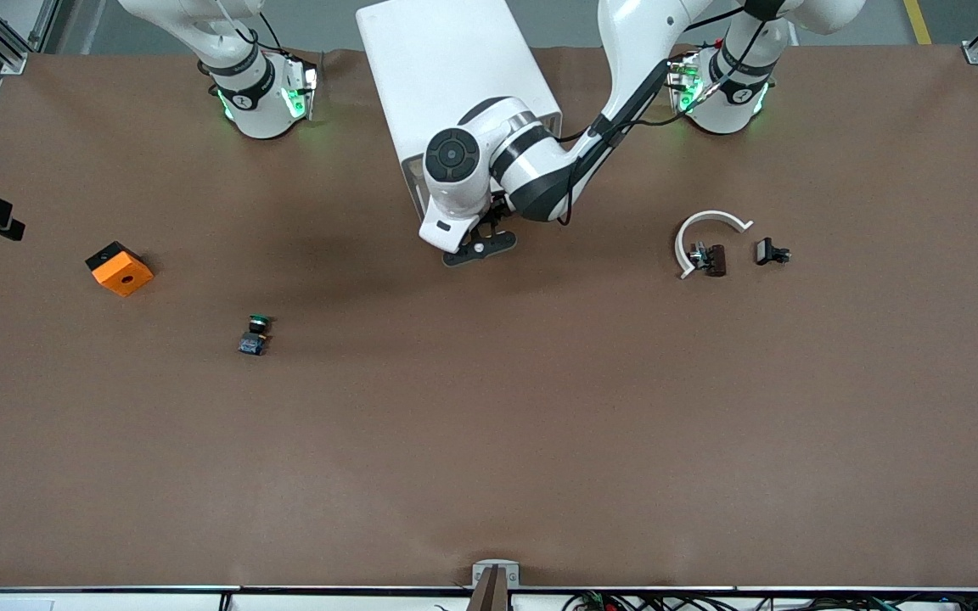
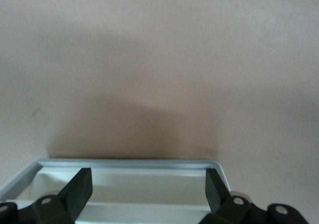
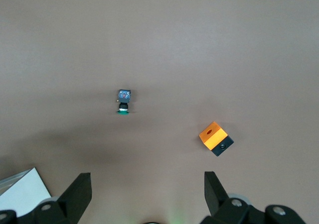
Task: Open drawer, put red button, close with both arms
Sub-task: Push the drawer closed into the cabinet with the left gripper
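Note:
The white cabinet (image 1: 455, 76) stands between the arms' bases. My left gripper (image 1: 480, 246) is at its front, and the arm hides the drawer fronts in the front view. In the left wrist view the gripper (image 2: 147, 176) is open, its fingers wide apart over the pulled-out top drawer (image 2: 129, 163), whose visible part is empty. A small button with a dark red cap (image 1: 714, 259) lies on the table toward the left arm's end. My right gripper (image 3: 147, 179) is open and empty, high over the table, and partly cut off at the left edge of the front view.
A green-capped button (image 1: 255, 333) and an orange block (image 1: 120, 269) lie toward the right arm's end; both show in the right wrist view (image 3: 123, 100), (image 3: 215, 138). A white curved piece (image 1: 705, 227) and a small black part (image 1: 772, 252) lie beside the red button.

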Motion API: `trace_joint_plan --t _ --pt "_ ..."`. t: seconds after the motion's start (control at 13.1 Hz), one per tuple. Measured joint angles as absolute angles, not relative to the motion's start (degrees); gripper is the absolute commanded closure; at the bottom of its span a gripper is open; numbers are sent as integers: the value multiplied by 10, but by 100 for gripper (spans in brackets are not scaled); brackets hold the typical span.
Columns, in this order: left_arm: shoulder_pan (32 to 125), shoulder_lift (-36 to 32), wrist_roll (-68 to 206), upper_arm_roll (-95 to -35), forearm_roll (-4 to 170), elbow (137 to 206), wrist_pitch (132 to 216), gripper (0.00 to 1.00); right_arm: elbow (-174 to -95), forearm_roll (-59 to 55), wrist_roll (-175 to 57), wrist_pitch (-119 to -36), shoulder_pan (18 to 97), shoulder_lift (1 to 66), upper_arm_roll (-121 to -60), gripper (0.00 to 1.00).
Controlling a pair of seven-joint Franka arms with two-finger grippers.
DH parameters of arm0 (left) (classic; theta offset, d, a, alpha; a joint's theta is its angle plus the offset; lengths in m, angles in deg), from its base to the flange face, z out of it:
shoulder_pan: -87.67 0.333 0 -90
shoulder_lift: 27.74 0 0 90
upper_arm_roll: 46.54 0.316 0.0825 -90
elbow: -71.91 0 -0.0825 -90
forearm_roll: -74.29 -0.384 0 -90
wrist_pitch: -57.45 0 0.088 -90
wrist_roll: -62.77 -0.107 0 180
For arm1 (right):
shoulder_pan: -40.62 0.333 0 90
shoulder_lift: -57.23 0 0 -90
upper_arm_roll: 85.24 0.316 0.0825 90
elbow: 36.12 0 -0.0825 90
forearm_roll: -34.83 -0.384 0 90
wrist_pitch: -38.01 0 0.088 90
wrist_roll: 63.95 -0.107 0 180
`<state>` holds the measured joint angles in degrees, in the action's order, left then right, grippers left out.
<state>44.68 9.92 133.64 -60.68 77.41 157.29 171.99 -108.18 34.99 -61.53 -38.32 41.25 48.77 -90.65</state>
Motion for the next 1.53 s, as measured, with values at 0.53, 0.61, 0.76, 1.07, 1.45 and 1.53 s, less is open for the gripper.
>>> trace_joint_plan --t 0.53,0.61,0.76,1.07,1.45,1.53 --pt "428 107 1336 -607 828 1576 1719 0 -1137 350 -615 -398 394 528 -875 0" --pt "425 108 1336 -607 832 1576 1719 0 -1156 350 -615 -411 394 540 -874 0" --pt "422 108 1336 -607 844 1576 1719 0 -1201 350 -615 -434 394 570 -873 0" --pt "420 108 1336 -607 861 1575 1719 0 -1237 350 -615 -442 390 602 -873 0" --pt "420 108 1336 -609 869 1575 1719 0 -1239 350 -616 -449 388 604 -873 0" --pt "420 108 1336 -609 869 1575 1719 0 -1239 350 -616 -449 388 604 -873 0"
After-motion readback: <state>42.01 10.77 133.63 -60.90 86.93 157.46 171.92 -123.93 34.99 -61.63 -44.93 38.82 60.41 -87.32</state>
